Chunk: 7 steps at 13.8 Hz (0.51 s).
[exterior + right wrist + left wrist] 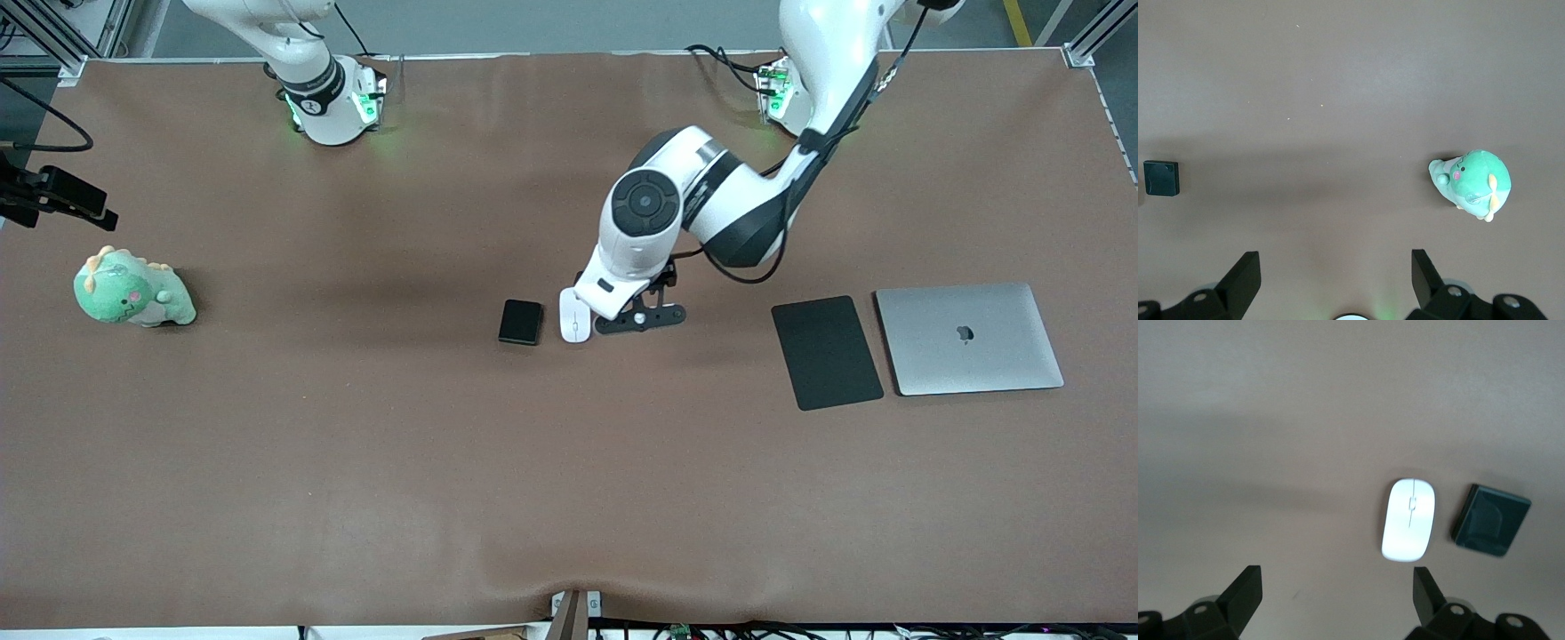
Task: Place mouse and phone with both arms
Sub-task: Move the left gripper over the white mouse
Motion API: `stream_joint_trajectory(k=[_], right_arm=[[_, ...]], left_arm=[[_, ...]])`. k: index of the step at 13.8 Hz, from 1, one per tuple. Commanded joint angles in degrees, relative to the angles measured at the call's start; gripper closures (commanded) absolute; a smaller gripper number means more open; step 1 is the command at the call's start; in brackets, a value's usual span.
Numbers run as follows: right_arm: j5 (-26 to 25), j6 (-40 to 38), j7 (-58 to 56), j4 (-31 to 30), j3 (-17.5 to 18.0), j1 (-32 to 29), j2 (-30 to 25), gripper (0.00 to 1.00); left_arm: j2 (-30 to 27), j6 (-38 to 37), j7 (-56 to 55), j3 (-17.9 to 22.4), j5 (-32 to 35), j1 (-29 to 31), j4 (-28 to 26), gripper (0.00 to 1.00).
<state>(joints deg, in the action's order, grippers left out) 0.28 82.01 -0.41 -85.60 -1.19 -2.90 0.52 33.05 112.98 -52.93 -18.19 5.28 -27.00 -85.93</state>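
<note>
left gripper (1335, 587) jaws released above mouse (574, 317) mid-worktop | right gripper (1335, 267) released, waits | we centre before closing, avoiding phone (520, 322)

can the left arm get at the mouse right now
Probably yes. The left gripper hangs open well above the table, beside the mouse, and nothing lies between them. The phone sits close on the mouse's right-arm side, apart from it, so it may crowd one of the fingers.

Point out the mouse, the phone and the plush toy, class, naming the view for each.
mouse (1408, 519), left wrist view, middle of its white top.
phone (520, 321), front view, centre of its black face.
plush toy (1475, 179), right wrist view, its green body.
</note>
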Motion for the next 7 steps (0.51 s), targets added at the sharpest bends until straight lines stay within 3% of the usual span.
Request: stream_joint_trajectory(k=[1, 7], right_arm=[[-0.4, -0.5, 0.0, 1.1, 0.5, -0.6, 0.5, 0.00], [-0.4, -0.6, 0.0, 1.0, 0.5, -0.6, 0.5, 0.00]], left_arm=[[4.6, 4.9, -4.4, 0.4, 1.7, -2.4, 1.3, 0.00], [10.1, 12.6, -6.0, 0.7, 1.7, -5.0, 1.1, 0.00]])
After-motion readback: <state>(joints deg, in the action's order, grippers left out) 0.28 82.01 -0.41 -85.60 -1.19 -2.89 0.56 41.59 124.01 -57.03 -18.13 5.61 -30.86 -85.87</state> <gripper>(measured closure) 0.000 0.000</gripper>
